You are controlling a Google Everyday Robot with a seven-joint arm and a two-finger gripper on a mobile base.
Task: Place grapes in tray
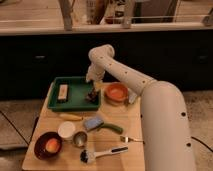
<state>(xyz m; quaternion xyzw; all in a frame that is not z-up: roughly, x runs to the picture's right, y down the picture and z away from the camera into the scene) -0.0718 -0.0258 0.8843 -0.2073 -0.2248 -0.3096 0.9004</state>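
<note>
A wooden table point(131, 119) is being shown from the front and slightly above, with a dark counter running behind it. A white arm point(145, 87) is being reached in from the lower right and bent over the table's far side. Its gripper point(92, 92) is being pointed down into the right end of the green tray point(75, 80), close above the tray floor. The grapes point(91, 98), a small dark clump, are being seen right at the gripper's tip, inside the tray near its right front corner. Whether the clump is being gripped or is lying free on the tray floor cannot be told, and how wide the gripper is standing cannot be told either. A tan block point(63, 92) is being shown lying at the tray's left end, well apart from the grapes. An orange bowl point(117, 93) is being shown just beside the tray's right rim. Nearer the front, a yellow item point(70, 117), a blue sponge point(93, 121) and a green vegetable point(113, 128) are being shown in a loose row. In front of these, a white cup point(66, 130) and a metal cup point(80, 138) are being shown side by side. A dark red bowl point(39, 149) with an orange fruit point(52, 145) inside is being shown at the front left. A fork point(131, 139) and a brush point(102, 152) are being shown at the front right.
</note>
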